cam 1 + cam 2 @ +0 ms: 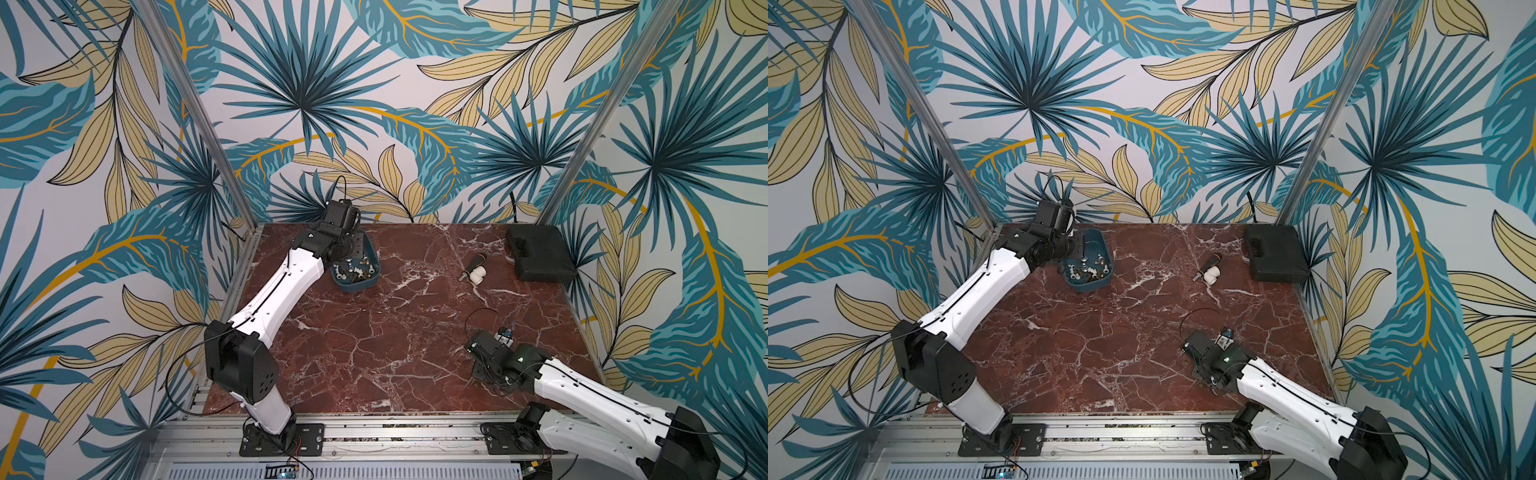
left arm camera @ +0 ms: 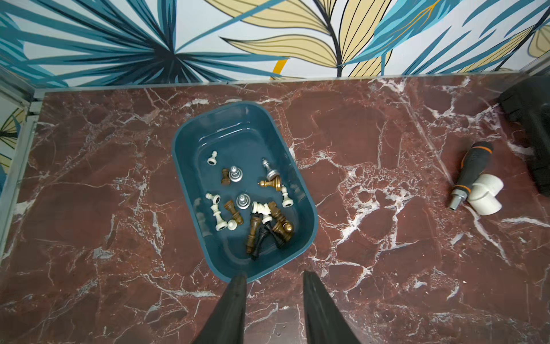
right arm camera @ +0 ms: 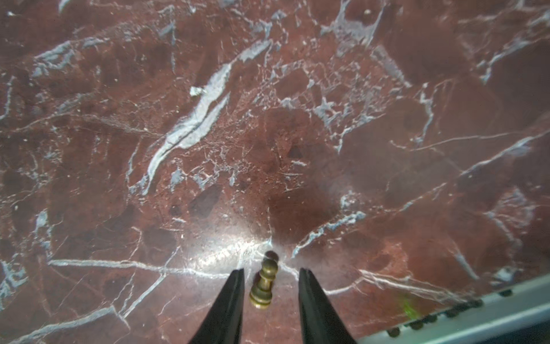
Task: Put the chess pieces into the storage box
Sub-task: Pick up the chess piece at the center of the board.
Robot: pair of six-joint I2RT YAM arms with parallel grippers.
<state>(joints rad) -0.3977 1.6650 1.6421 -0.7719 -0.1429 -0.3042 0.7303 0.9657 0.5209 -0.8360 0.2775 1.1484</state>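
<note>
- Right pincer [image 3: 271,271] is low over the table [image 3: 297,119], close to the robot's side. Its jaws stand apart and grip nothing.
- One brass pawn [image 3: 262,286] stands upright between the jaws and seems to touch neither. It is nearer to one jaw than to the other.
- I think the step is to grasp this pawn. Better to centre the pincer first, or the closer jaw may tip the pawn. Close on the body above the base, then lift straight.
- Left pincer [image 2: 274,274] is farther, above the near rim of the box [image 2: 238,131], open and empty. It should give room before the pawn arrives.
- Pieces [image 2: 256,214] lie in the box, most of them fallen. Release the pawn low, over the bare floor.
- Beyond are a tool [image 2: 470,169], touching a white fitting [image 2: 486,193], and a black case [image 2: 532,119].
- I can read no brand, label or writing.
</note>
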